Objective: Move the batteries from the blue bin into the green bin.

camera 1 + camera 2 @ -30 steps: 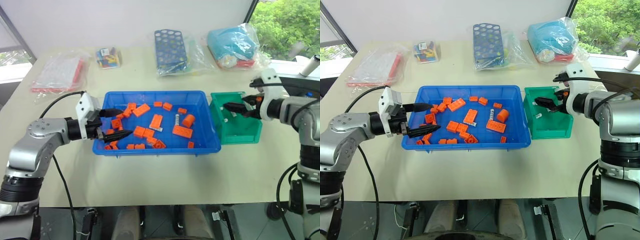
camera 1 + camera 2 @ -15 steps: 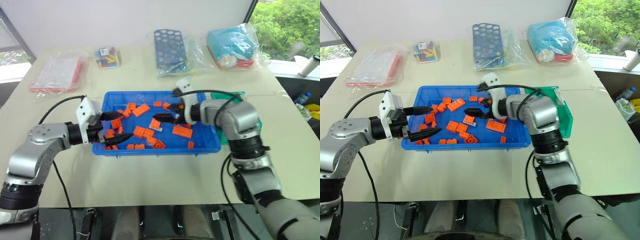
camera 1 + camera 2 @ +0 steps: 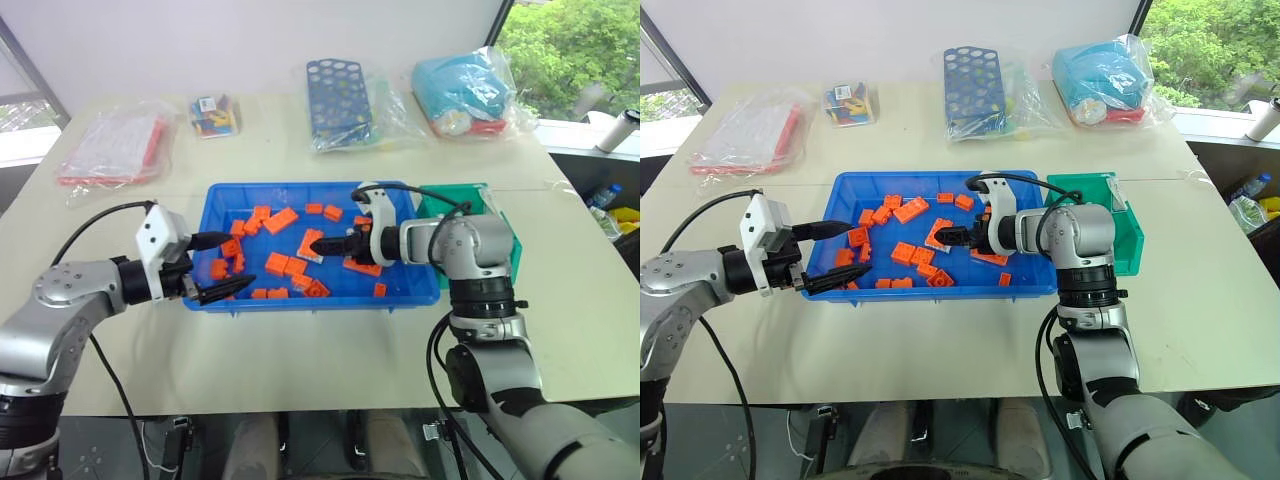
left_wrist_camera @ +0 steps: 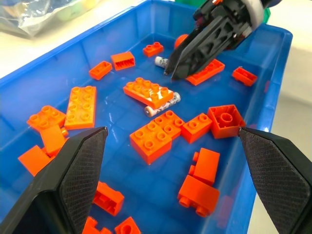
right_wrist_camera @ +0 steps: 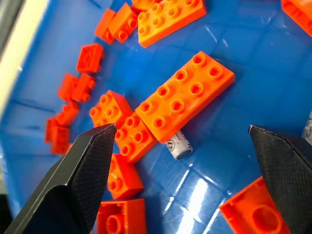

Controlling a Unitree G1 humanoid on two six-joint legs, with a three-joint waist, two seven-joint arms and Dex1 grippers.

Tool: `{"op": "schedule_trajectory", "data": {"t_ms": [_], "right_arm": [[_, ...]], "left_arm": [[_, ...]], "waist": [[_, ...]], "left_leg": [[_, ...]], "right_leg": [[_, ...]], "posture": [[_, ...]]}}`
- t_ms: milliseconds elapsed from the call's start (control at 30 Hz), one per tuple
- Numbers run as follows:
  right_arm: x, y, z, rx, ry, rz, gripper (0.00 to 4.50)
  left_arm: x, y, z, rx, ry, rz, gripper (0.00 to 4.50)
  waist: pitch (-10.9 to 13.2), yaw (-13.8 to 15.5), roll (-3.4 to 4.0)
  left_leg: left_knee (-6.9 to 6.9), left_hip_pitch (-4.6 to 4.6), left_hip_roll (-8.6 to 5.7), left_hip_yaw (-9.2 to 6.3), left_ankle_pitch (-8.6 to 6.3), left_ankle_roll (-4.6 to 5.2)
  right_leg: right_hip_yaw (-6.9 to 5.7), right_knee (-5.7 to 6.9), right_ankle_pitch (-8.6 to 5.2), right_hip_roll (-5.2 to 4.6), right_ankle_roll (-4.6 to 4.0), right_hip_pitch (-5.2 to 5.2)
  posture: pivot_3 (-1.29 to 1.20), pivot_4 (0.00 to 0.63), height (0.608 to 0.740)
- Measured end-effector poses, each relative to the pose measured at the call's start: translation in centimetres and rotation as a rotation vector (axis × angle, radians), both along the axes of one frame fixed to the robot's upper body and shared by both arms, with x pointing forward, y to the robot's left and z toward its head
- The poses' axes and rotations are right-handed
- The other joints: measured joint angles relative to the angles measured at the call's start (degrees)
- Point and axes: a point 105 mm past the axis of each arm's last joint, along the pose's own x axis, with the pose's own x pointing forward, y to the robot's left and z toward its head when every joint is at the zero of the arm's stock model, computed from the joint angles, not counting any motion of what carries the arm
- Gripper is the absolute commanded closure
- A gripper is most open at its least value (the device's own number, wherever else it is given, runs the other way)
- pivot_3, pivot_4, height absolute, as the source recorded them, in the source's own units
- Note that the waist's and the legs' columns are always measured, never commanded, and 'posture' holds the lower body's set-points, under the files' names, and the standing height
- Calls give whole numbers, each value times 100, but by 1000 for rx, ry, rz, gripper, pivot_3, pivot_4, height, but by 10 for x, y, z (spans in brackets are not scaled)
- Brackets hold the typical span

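We judge work remains: slim silver-grey batteries lie in the wide blue plastic bin. Right tool hovers spread wide above one, grasping nothing; left tool also spread, empty.

Head eyes look down over the table; both wrist views sit close inside the blue bin.

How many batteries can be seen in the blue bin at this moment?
2. One battery lies partly under a long orange block mid-bin; the other lies behind the right gripper. More may hide under blocks.
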Motion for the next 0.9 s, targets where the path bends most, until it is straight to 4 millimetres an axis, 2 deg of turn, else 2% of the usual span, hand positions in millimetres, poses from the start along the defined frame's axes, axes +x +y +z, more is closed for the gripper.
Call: {"op": "schedule_trajectory", "data": {"t_ms": [200, 467, 567, 767, 800, 900], "right_arm": [[-2, 19, -9, 128, 120, -5, 45], [19, 22, -9, 258, 180, -99, 45], [23, 21, -12, 260, 184, -119, 888], [21, 21, -23, 234, 209, -129, 3810], [21, 22, -22, 240, 207, -123, 4156], [20, 26, -21, 236, 194, -111, 4290]], "left_arm": [[2, -2, 6, 2, -22, -9, 0], [4, -1, 4, 0, -21, -10, 0], [4, -2, 4, 1, -19, -14, 0], [6, -1, 5, 2, -23, -13, 0], [6, -1, 5, 2, -23, -12, 0], [8, -1, 6, 4, -30, -10, 0]], "waist": [[-2, -7, -2], [-3, -13, -2], [-4, -12, -2], [-3, -18, -1], [-3, -18, -1], [-4, -20, -2]], "left_leg": [[0, 2, -1, 1, 0, 0], [0, 4, -1, 2, 0, 0], [0, 5, -1, 0, 0, 0], [-3, 4, 0, 0, 0, 0], [-3, 4, -1, 0, 0, 0], [-3, 4, 0, -2, 0, 0]], "right_leg": [[0, 0, 0, 1, 0, 3], [0, -1, 0, 0, 0, 5], [0, 0, 0, 0, 0, 6], [1, -2, 0, 0, 0, 4], [1, -2, 0, -1, 0, 4], [0, -1, 0, 0, 0, 5]], "posture": [[0, 150, 737], [0, 150, 737], [0, 150, 737], [0, 150, 737], [0, 150, 737], [0, 150, 737]]}}
